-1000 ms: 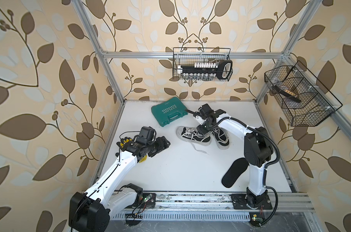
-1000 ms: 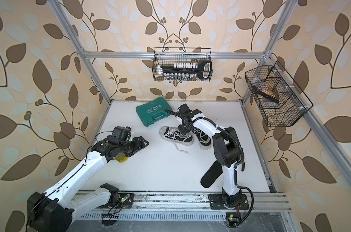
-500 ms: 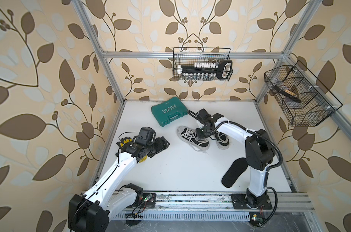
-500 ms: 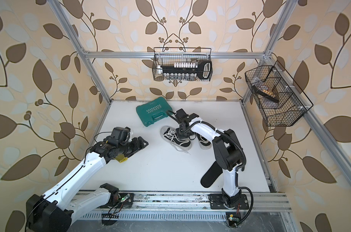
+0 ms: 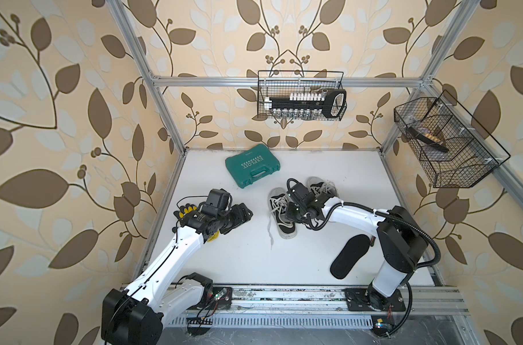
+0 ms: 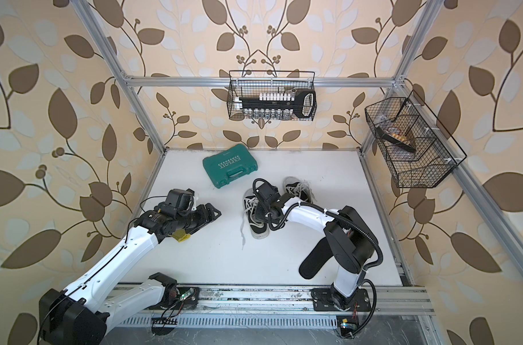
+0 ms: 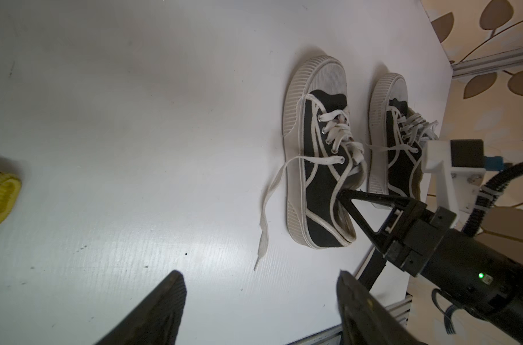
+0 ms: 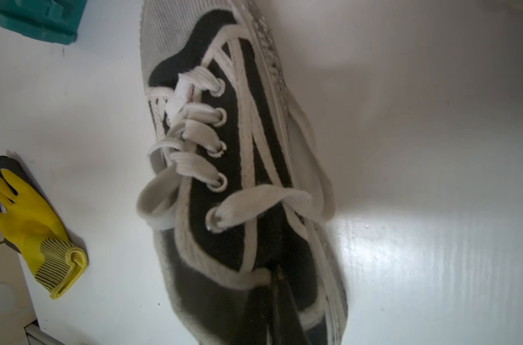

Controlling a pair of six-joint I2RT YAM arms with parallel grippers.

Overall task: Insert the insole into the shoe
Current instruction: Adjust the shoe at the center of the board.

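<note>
Insole [image 5: 350,255], black and flat, lies on the white table [image 5: 239,263] at the near right, beside the right arm's base and well apart from the black sneaker [image 5: 281,221] it must enter. That sneaker stands upright mid-table, toe far and heel near, one loose lace trailing toward the near edge. The right gripper [image 8: 272,280] has its fingers nipped together on the sneaker's collar rim, by the look of both wrist views. The step in hand seems to be setting the shoe up: best to keep the heel opening turned toward the insole, hold the rim low so the shoe does not tip, and leave the mouth uncrushed. A second sneaker [image 5: 321,186] sits just to the right and farther back. The left gripper [image 7: 260,279] hovers to the left, fingers spread wide and empty, over a yellow glove [image 8: 30,221]; a green tool case [image 5: 252,165] lies beyond. A second ago the sneaker lay crosswise, toe leftward, with the right gripper above it; it has since swung round, while insole and left arm have not moved
</note>
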